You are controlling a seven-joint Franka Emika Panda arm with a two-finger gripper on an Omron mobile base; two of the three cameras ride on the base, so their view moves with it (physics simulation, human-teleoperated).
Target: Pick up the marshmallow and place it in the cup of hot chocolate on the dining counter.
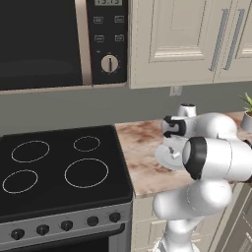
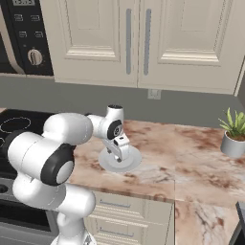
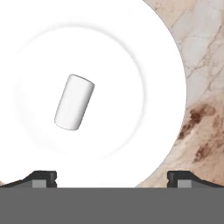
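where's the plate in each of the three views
left base view: the plate shows as a pale sliver on the marbled counter, right of the stove, mostly behind the arm.
right base view: the plate lies on the counter just below the hand, left of centre.
hand view: the plate covers most of the picture, with the marshmallow lying on it.
shared landmark: the brown-and-cream counter top under the plate.
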